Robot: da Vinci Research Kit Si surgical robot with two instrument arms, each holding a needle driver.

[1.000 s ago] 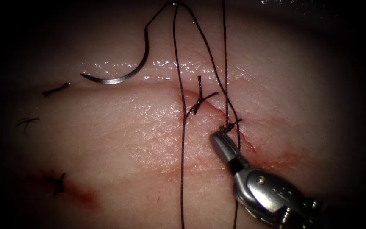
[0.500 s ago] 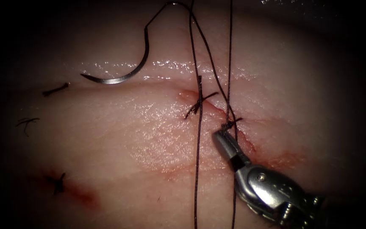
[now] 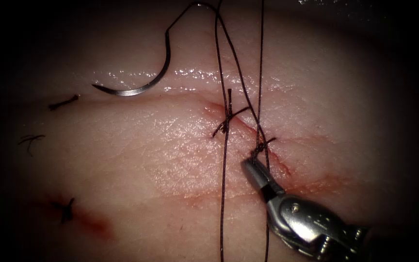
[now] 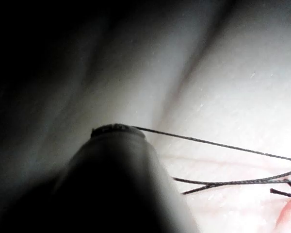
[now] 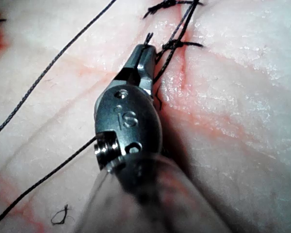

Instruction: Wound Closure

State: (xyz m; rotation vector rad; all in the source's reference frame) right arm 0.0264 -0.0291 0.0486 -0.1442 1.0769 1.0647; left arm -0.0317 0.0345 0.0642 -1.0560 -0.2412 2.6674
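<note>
The right arm's tool (image 3: 250,164) comes in over the tissue (image 3: 136,160) from its lower right corner, and its jaws are clenched on a short thread end just below the lower knot (image 3: 263,142) on the cut (image 3: 277,162); in the right wrist view the tool (image 5: 144,56) pinches that end beside the same knot (image 5: 177,44). The curved needle (image 3: 144,80) lies free on the tissue toward its upper left, left of the cut, not in the tissue and held by neither tool. From its tail the thread (image 3: 224,160) runs up to the top edge, then down in 2 long strands past the upper knot (image 3: 227,119) to the bottom edge. Red fluid (image 3: 311,184) stains the cut's lower stretch. Cut thread ends (image 3: 64,102) lie near the left edge. In the left wrist view the left arm's tool (image 4: 117,130) has thread (image 4: 208,142) leading from its tip; whether its jaws are clenched cannot be told.
</note>
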